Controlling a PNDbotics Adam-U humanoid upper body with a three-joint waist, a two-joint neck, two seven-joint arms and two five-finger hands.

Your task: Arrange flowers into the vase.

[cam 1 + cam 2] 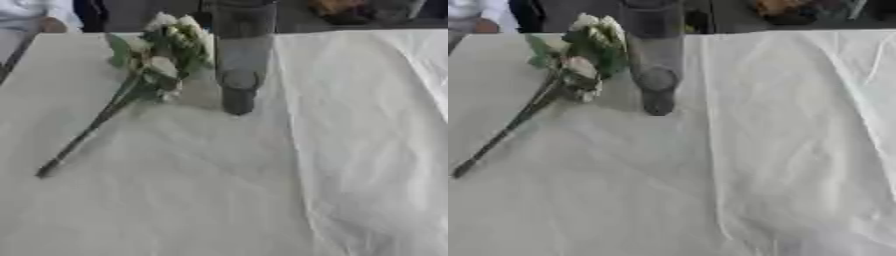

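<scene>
One scene, biggest stuff first:
Tablecloth (pixel 350 150): white, creased, pretty much fills both views, long fold running from about 12 down to 6 o'clock.
Vase (pixel 241 55): tall, see-through grey glass, upright at 12 o'clock, top cut off by the picture edge, darker base resting on the cloth.
Flowers (pixel 166 47): a single bunch of whitish blooms with green leaves, lying flat at roughly 11 o'clock, heads just beside the vase's left side, can't tell if touching.
Stem (pixel 83 135): dark, thin, trails off toward 8 o'clock.
Hands: neither shows up, so fingers apart or together, can't tell.
</scene>
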